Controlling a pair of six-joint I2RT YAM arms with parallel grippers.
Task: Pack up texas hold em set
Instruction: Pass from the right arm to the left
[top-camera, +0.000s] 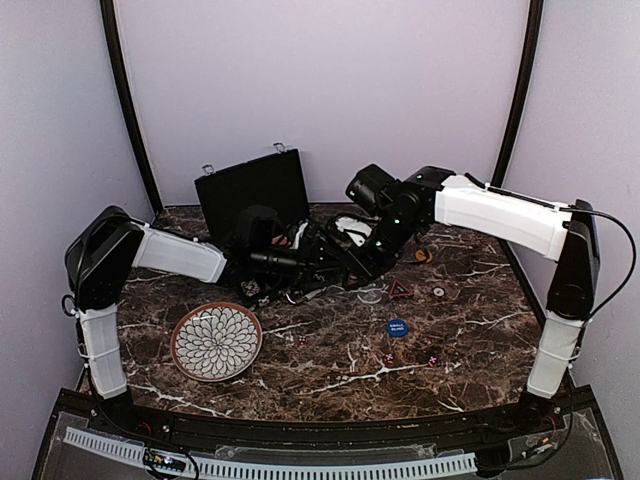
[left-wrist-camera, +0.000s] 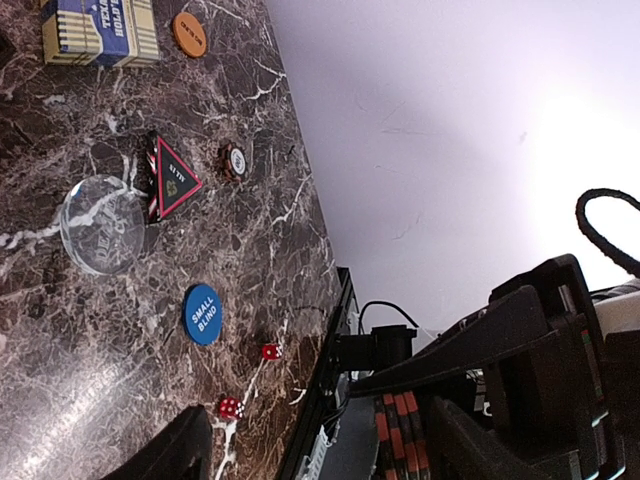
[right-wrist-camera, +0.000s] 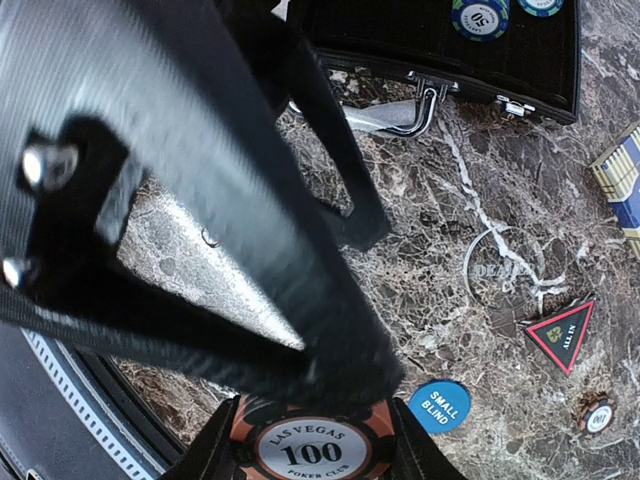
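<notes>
The right gripper (right-wrist-camera: 310, 432) is clamped on a stack of orange-and-black chips, the top one marked "LAS VEGAS 100 POKER CLUB", over the marble table (right-wrist-camera: 450, 180) in front of the open black case (right-wrist-camera: 400, 40). Nearby lie a blue "SMALL BLIND" button (right-wrist-camera: 438, 405), a red-edged "ALL IN" triangle (right-wrist-camera: 562, 333) and a clear disc (right-wrist-camera: 505, 268) that seems to read "DEALER". The left gripper (left-wrist-camera: 320, 450) has striped chips (left-wrist-camera: 400, 430) beside one finger, but it is open and does not grip them.

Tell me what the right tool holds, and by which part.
The right tool holds a stack of orange-and-black 100 poker chips by opposite sides of their rims, with the top chip's face towards the wrist camera.
</notes>
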